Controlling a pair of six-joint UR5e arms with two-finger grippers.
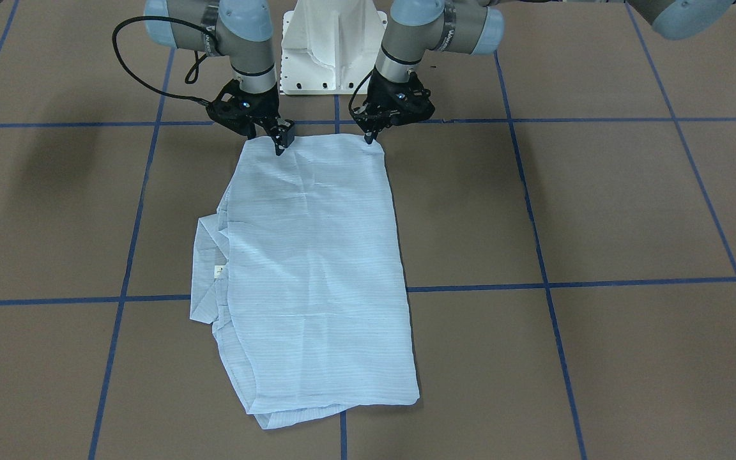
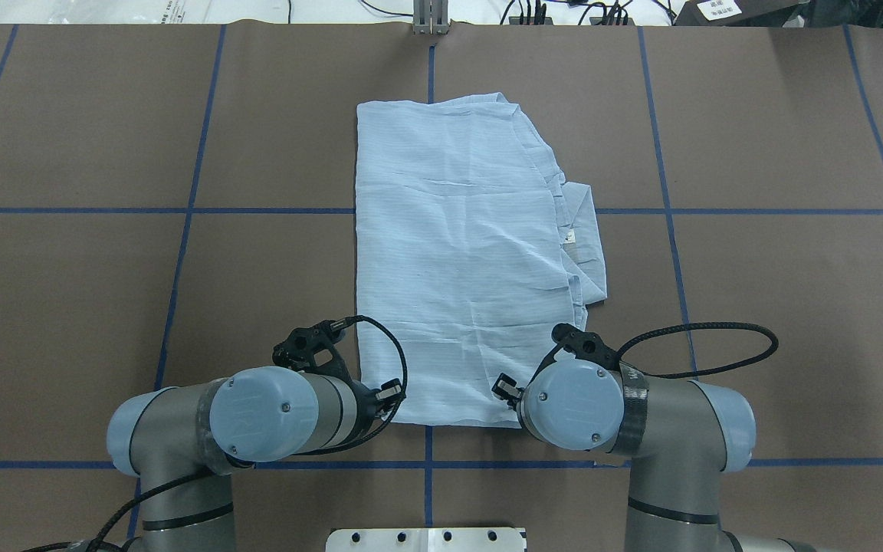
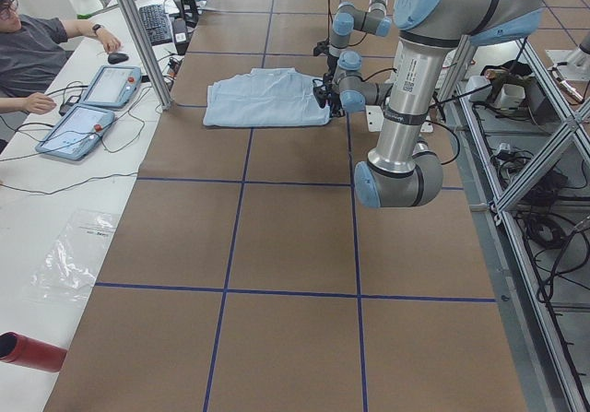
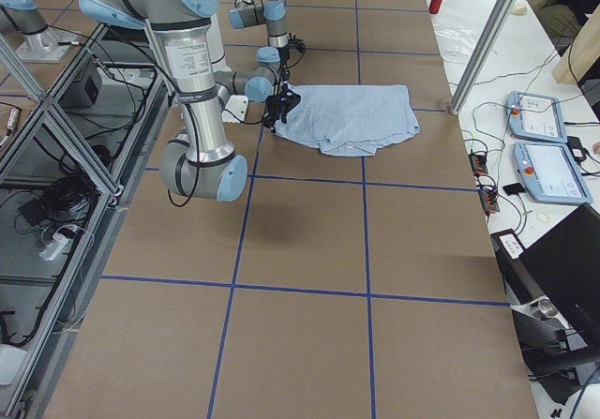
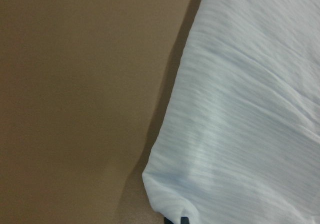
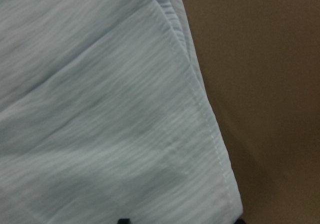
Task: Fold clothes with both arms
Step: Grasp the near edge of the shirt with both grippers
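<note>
The shirt (image 2: 457, 253) lies flat in the middle of the tabletop (image 2: 181, 307), already folded lengthwise into a long band. In the overhead view it runs from 12 o'clock down to 6 o'clock, with a bunched collar and label part (image 2: 583, 245) sticking out on its 3 o'clock side. The step in hand looks like taking hold of the two corners of the end nearest the robot, ready for a crosswise fold. The left gripper (image 1: 370, 136) sits on the corner at about 7 o'clock. Its fingers come to a point there and seem clenched on the cloth, which its wrist view shows gathered up at the corner. The right gripper (image 1: 275, 142) is over the corner at about 5 o'clock. Its fingertips (image 6: 122, 220) look parted, with the hemmed corner lying between them, so it appears released and not yet gripping. The next move probably calls for the right gripper to close on the hem. Both arms would then lift evenly and carry that edge toward 12 o'clock, keeping the thin layers from sliding apart.
</note>
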